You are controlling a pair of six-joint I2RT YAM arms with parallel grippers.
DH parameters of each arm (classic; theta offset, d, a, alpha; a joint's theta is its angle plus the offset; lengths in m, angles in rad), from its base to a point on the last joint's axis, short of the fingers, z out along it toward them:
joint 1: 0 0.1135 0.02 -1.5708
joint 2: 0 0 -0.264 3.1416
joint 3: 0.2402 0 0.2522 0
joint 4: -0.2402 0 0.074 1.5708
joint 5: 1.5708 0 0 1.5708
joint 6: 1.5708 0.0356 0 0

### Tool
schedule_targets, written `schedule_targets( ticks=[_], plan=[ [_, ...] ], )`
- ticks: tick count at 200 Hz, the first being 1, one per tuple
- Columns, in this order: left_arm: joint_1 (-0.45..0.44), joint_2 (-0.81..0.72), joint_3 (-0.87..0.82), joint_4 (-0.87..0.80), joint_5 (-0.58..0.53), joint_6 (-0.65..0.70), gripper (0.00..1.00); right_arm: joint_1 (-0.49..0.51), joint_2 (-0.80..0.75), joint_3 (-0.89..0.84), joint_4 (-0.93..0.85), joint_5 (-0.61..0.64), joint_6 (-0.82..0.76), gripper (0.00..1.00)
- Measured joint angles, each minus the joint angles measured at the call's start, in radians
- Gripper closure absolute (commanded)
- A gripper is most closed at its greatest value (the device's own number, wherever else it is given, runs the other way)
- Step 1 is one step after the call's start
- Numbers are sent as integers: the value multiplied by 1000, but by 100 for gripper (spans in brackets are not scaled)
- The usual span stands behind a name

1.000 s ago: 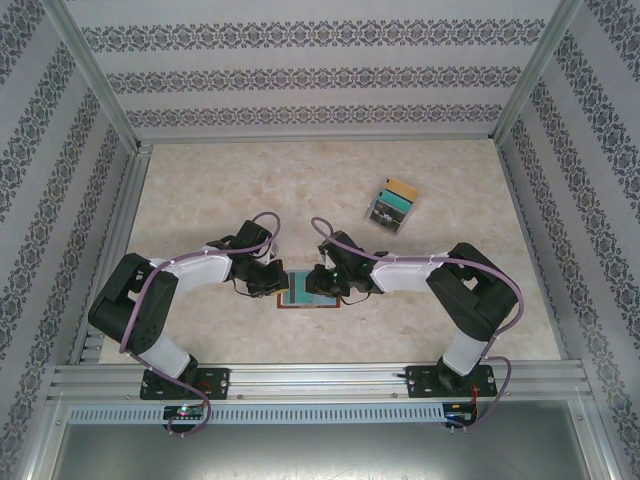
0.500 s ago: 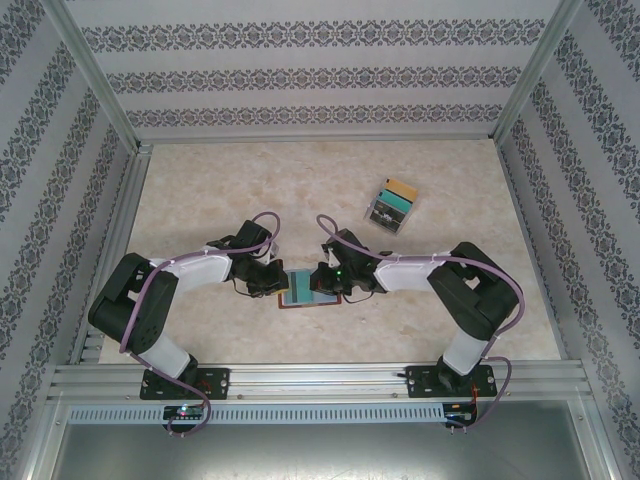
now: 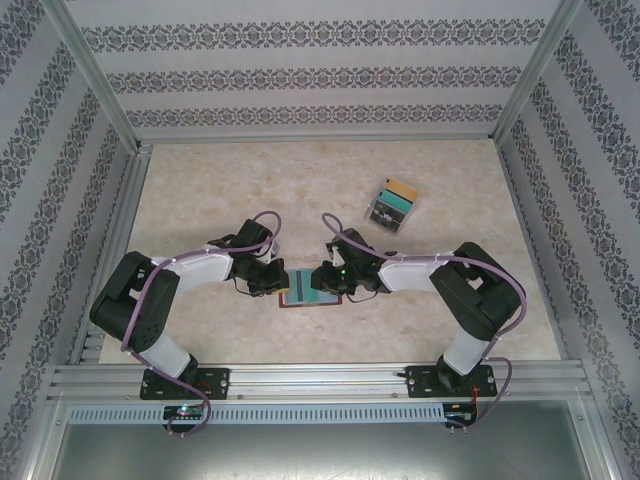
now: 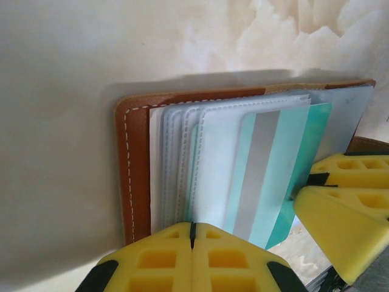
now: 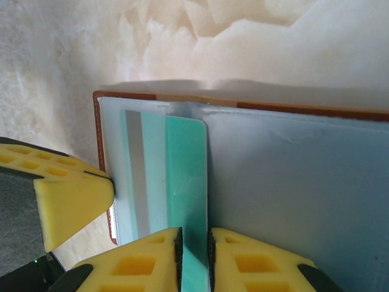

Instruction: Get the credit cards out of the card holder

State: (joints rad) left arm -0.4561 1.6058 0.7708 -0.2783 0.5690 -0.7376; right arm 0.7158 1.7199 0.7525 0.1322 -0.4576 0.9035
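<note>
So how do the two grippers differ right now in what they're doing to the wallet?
The left gripper is fully shut, its fingers pressed together at the edge of the card holder, apparently pinning it. The right gripper has a narrow gap between its fingers, not yet closed on the teal card, which sticks partway out of its pocket. They approach from opposite sides. Both have yellow fingers and sit low over the open wallet.

The counter (image 3: 200,180) has a pale, marbled beige top. Lying open and flat on it near the front middle is the brown card holder (image 3: 311,288), with teal cards showing in its pale pockets. Well apart, toward the back right, sits a clear plastic box (image 3: 392,206) of coloured cards
</note>
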Motion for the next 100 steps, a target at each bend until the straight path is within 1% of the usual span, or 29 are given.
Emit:
schedule_targets(
  ticks=[20, 29, 54, 83, 100],
  plan=[
    [0, 1, 0, 0, 3, 0, 100, 0, 18, 6, 23, -17, 8, 79],
    [0, 1, 0, 0, 3, 0, 100, 0, 24, 6, 32, -24, 11, 82],
    [0, 1, 0, 0, 3, 0, 100, -1, 28, 6, 45, -33, 20, 100],
    [0, 1, 0, -1, 3, 1, 100, -18, 21, -12, 71, -47, 11, 100],
    [0, 1, 0, -1, 3, 4, 100, -45, -8, -43, 75, -57, 2, 100]
  ],
)
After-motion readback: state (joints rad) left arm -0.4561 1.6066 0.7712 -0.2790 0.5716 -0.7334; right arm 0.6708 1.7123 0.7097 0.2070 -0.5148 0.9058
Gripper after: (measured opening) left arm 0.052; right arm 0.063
